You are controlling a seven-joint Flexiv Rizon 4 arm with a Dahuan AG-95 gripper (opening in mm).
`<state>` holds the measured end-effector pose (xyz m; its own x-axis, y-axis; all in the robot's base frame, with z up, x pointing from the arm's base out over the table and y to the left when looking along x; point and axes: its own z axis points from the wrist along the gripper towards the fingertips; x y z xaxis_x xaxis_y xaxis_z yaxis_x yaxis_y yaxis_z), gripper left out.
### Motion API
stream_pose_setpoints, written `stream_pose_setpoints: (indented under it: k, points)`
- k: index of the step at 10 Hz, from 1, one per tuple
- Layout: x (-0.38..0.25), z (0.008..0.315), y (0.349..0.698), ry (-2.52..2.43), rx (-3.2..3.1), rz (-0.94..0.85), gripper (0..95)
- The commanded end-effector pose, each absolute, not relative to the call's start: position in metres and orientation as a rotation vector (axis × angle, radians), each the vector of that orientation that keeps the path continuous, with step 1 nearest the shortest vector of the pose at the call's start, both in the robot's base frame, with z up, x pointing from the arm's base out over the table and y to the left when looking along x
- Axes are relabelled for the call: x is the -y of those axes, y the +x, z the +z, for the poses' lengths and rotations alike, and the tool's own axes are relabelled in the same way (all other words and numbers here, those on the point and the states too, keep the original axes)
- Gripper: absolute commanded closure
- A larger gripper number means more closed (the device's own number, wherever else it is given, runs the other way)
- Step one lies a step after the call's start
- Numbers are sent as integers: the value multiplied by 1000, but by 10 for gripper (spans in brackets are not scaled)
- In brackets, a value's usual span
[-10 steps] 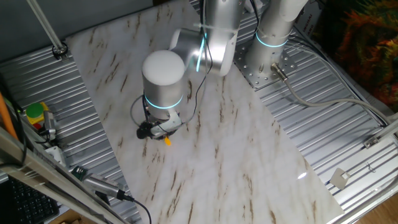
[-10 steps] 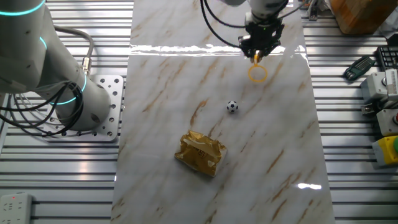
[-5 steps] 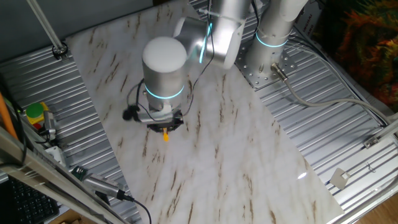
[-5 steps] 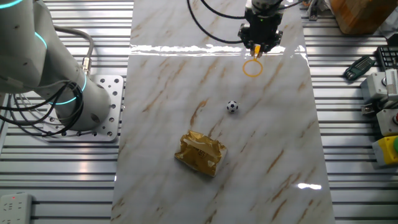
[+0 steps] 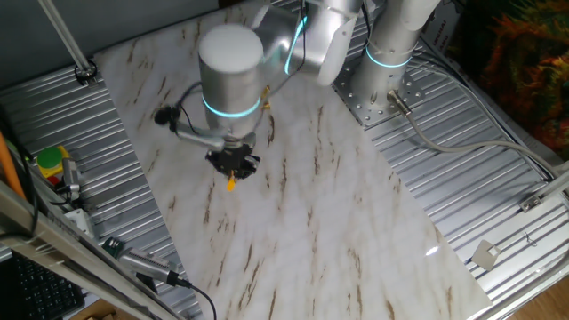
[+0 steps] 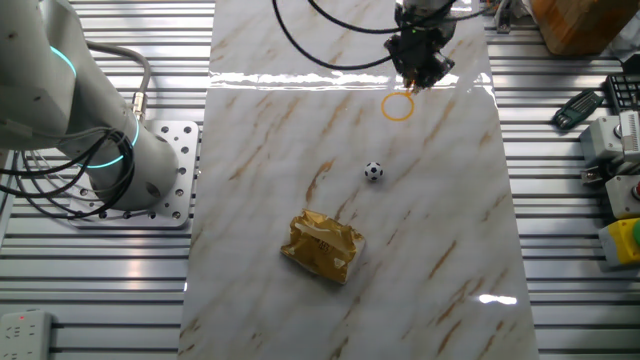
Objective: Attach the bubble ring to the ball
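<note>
The bubble ring (image 6: 398,106) is a thin orange-yellow hoop with a short handle. My gripper (image 6: 415,80) is shut on the handle and holds the ring out over the far end of the marble table. In one fixed view only the orange handle tip (image 5: 232,183) shows below the gripper (image 5: 233,169). The ball (image 6: 373,171), white with black patches, lies on the table nearer the camera than the ring and a little to its left, apart from it. The ball is hidden in one fixed view.
A crumpled golden-yellow foil packet (image 6: 322,245) lies on the marble table (image 6: 260,120) nearer than the ball. The arm's base (image 6: 70,110) stands at the left. Grey and yellow devices (image 6: 620,190) sit on the ribbed metal at the right.
The wrist has turned with the ring in its grip, and the hoop has swung to the left and slightly farther from the ball. The ball and packet have not moved.
</note>
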<state>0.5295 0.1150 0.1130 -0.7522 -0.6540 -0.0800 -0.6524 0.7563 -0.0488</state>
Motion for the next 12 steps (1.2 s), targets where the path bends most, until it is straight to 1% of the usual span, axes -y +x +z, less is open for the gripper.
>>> stream_pose_setpoints:
  k: [1,3,5,8,12]
  points:
    - [-74,129,530,-877,-2907,9,950]
    - [-52,123,533,-867,-2906,22,950]
    - [-47,114,536,-841,-2911,18,950]
    - [-45,111,536,-792,-2932,10,950]
    - [-41,101,519,-728,-2969,17,950]
